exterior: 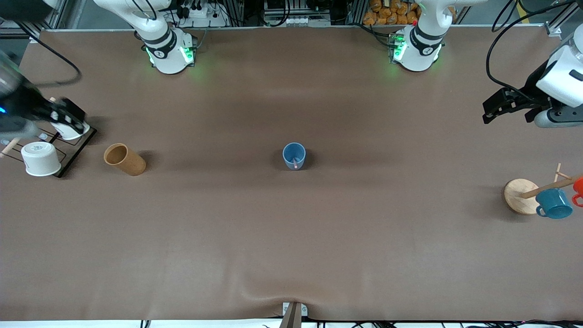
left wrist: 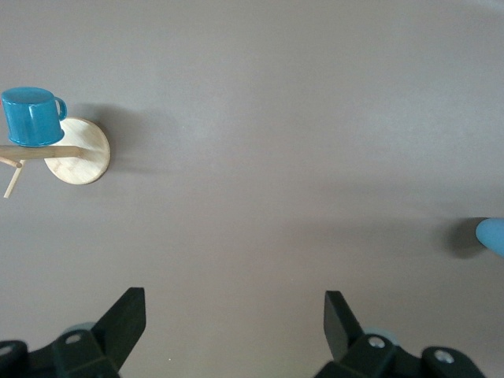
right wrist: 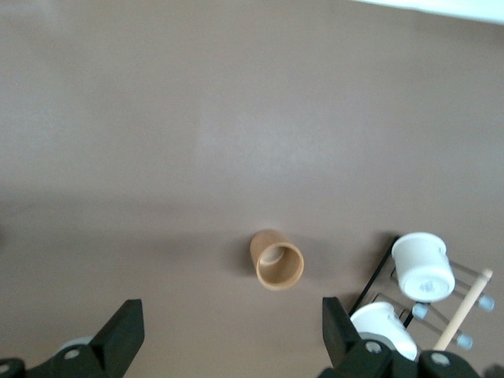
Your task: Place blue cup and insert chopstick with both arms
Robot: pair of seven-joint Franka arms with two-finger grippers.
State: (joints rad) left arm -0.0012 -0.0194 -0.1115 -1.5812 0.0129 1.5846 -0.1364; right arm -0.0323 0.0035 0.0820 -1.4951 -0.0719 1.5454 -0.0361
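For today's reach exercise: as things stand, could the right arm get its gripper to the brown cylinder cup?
Probably yes. The right gripper, open, hangs over the black rack at its own end of the table, and the brown cylinder cup stands just beside that rack with bare table around it and nothing between.

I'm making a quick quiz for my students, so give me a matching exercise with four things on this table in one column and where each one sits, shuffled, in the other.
Things:
1. chopstick
2. blue cup
3. brown cylinder
4. teal mug

Places:
A. hanging on the wooden rack at the left arm's end
B. upright at the table's middle
C. standing inside the blue cup
D. beside the black tray at the right arm's end

Pairs: 1-C, 2-B, 3-D, 4-A
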